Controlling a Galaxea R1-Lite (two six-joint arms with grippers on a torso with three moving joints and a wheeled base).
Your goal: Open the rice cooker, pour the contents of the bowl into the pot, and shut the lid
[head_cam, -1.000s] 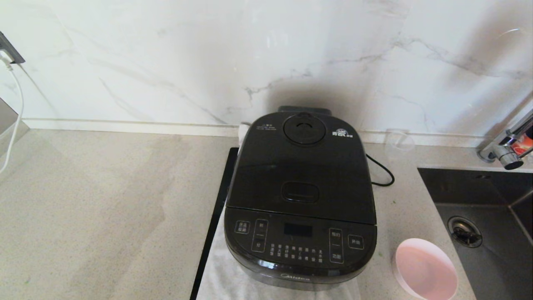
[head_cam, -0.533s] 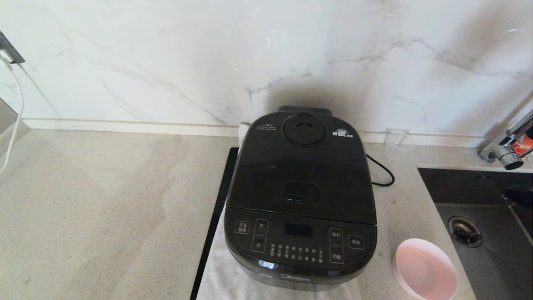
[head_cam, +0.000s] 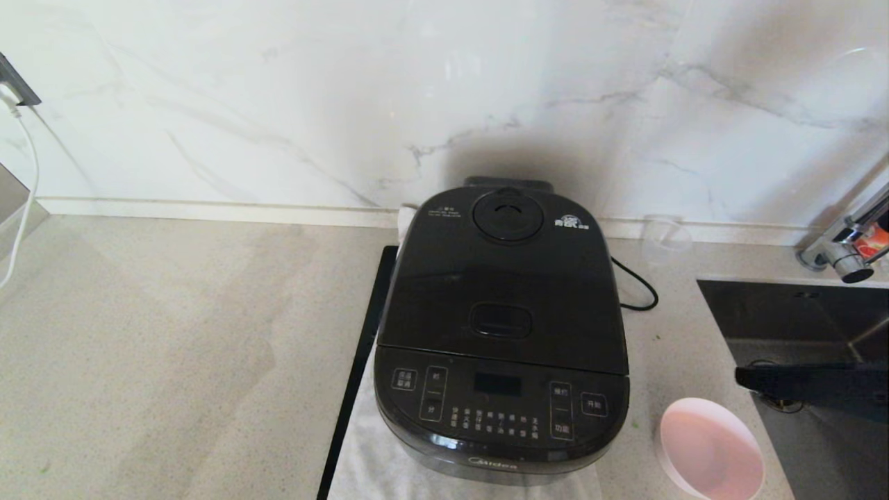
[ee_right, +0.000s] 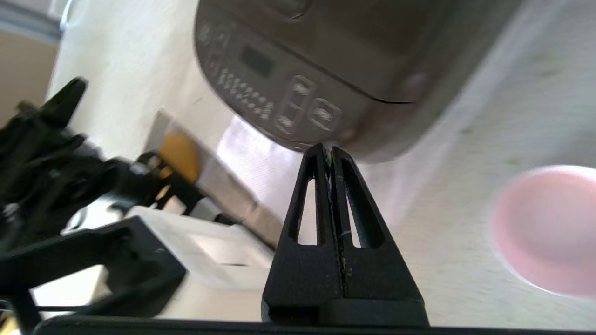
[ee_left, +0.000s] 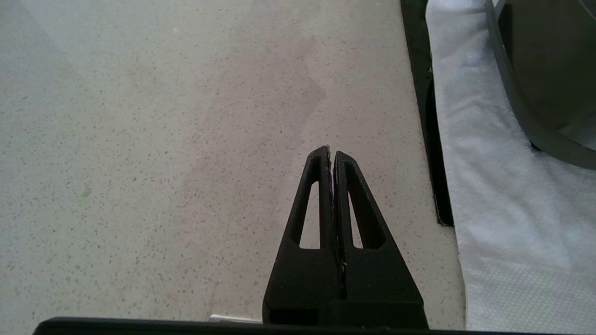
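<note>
- The left tool (ee_left: 332, 156) is held low over bare surface (head_cam: 173, 361) at frame left, tips pressed together, nothing gripped or touched.
- The rice cooker (head_cam: 501, 333) sits at frame centre, its lid (head_cam: 503, 278) shut.
- The bowl (head_cam: 710, 448) rests at lower right.
- The right tool (head_cam: 743, 377), tips together and empty, is seen just above the bowl; the bowl could be knocked and spilled by a careless sweep.
</note>
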